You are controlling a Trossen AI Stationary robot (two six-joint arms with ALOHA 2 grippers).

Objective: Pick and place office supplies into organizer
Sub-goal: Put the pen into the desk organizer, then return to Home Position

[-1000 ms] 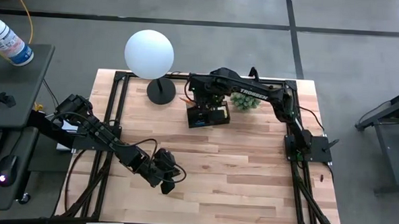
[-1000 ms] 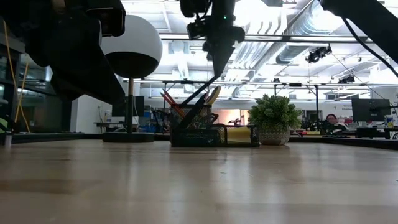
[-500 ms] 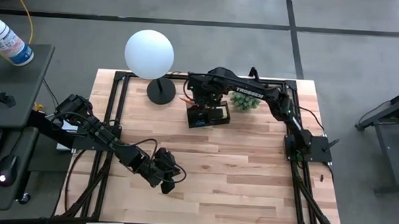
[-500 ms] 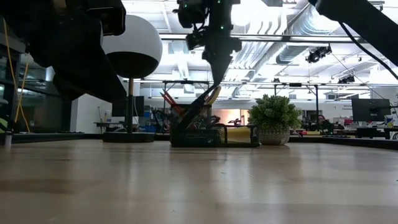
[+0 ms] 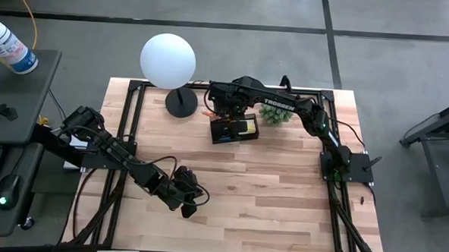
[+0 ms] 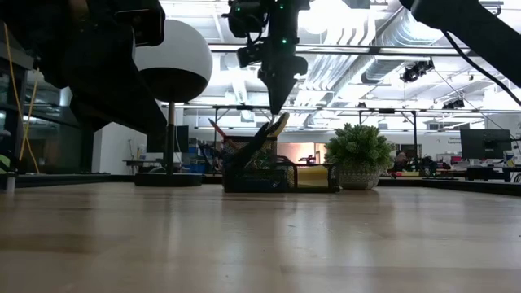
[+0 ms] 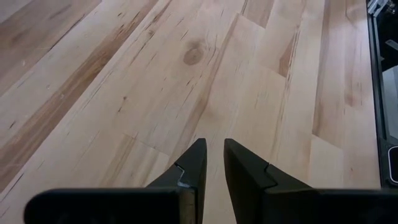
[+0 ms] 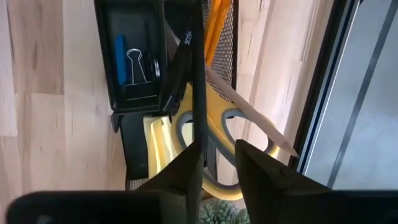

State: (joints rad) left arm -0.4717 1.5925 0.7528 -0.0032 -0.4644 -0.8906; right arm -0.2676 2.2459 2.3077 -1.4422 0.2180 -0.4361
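Right gripper [image 8: 217,148] directly above the organizer [image 6: 309,177], fingers a little apart, clamping nothing. Dark pen [image 8: 196,81] already standing in the organizer, leaning, long axis running up toward one finger. Needs lifting straight clear, probably. Left gripper [image 7: 214,148] well apart over bare table, fingers narrowly parted, empty.

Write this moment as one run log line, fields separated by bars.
right tool: open above organizer | dark pen: released, leaning in organizer | left tool: idle, near table front
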